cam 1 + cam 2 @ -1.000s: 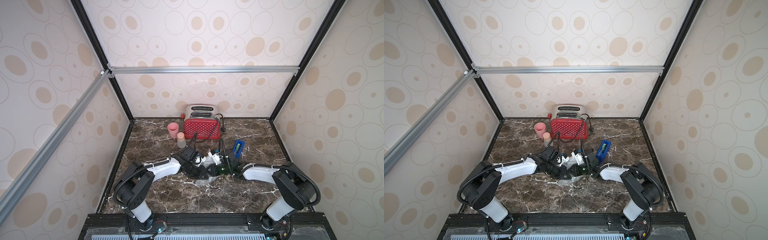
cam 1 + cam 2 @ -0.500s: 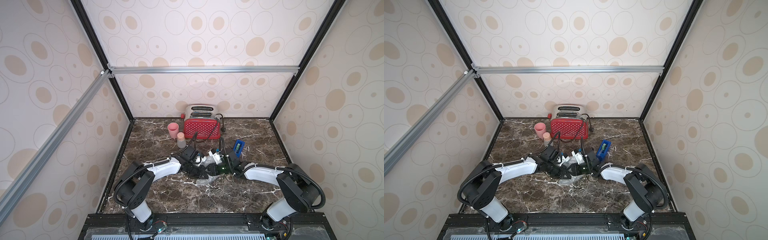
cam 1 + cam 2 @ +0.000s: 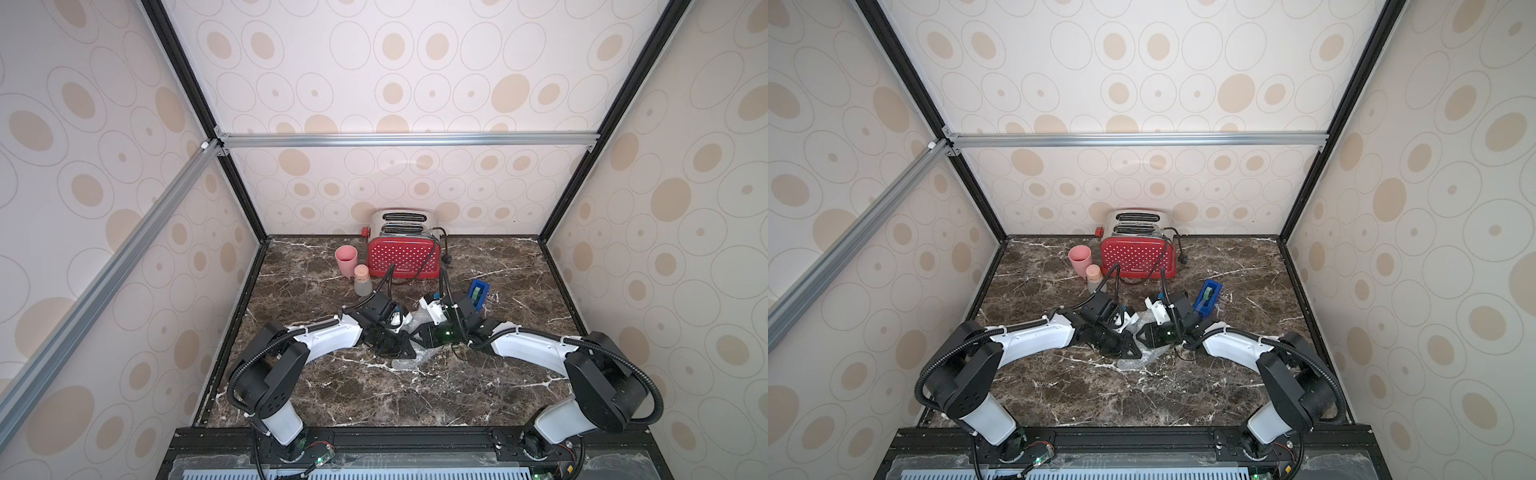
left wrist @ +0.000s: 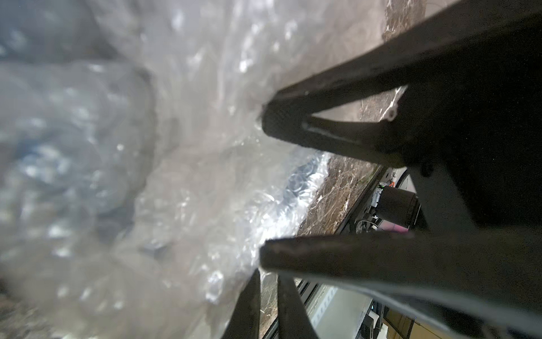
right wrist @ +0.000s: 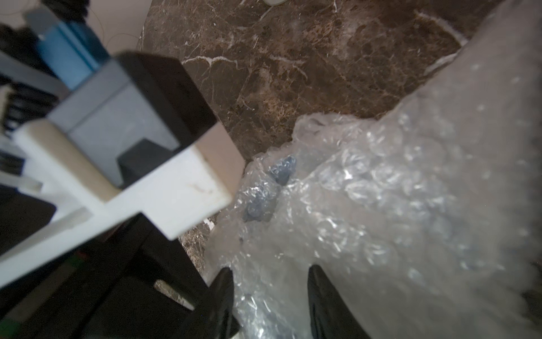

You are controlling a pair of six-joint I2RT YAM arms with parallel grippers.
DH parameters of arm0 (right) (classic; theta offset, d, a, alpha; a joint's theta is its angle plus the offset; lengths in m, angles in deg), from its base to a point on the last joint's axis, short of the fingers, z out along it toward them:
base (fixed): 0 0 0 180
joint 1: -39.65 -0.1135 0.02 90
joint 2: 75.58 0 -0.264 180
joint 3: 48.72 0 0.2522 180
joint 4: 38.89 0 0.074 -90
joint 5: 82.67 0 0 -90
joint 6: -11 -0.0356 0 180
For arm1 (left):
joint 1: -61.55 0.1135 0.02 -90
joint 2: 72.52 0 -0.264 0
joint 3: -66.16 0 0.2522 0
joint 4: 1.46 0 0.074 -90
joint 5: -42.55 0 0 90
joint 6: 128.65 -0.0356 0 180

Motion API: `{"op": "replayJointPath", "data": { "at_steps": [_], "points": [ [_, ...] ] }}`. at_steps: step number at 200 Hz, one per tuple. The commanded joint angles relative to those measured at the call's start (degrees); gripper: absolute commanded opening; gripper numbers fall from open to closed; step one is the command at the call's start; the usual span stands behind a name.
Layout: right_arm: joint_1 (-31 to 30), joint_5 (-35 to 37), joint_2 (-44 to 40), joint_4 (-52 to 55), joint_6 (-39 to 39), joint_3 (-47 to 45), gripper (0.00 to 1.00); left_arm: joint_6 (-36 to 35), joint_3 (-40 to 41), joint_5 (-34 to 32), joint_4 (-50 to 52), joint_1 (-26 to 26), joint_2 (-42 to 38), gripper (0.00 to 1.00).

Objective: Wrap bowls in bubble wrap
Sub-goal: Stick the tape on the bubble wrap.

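A: Big stuff first. Marble counter [image 3: 374, 395], toaster [image 3: 403, 259] at the back, out of play.
B: And the wrap [image 3: 407, 363]?
A: Crumpled heap mid-counter, one flap spilling toward the front edge. Shows in both top views.
B: State of the left tool [image 4: 261, 185]?
A: Low at the heap, reaching in from the left side. Looks clamped on wrap, since folds bunch at its tips. Blurry, so that's my call.
B: And the right tool [image 5: 269, 268]?
A: Opposite side, facing the left one, tips close together. Its fingers [image 5: 322, 293] are apart with wrap bulging in the gap, not pinched as far as I can see.
B: Where's the bowl [image 5: 259, 202]?
A: Inside the heap. Only blue patches show through the film in the right wrist view. It's hidden in both top views.
B: Which way from the tools?
A: Just ahead of the right tool's tips, under the film, so between the two tools. It's round, so no long axis to line up. Right tool looks nearer, but I'm not certain.
B: Next move?
A: My guess: right closes on a loose flap and folds it over the bowl while left holds.
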Motion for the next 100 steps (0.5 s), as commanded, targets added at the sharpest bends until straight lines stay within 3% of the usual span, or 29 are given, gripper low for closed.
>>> {"op": "replayJointPath", "data": {
  "at_steps": [1, 69, 100],
  "points": [
    [0.24, 1.37, -2.68, 1.85, 1.41, 1.9, 0.4, -1.08, -2.08, -0.78, 1.92, 0.15, -0.27, 0.14],
    [0.22, -2.86, -4.46, 2.38, -0.77, 2.51, 0.01, -1.25, -2.66, -0.87, 2.33, 0.07, -0.26, 0.14],
    [0.24, -6.61, -2.52, 1.01, -1.47, 2.04, 0.0, -1.17, -2.8, -0.87, 2.36, 0.15, -0.51, 0.14]
  ]
}}
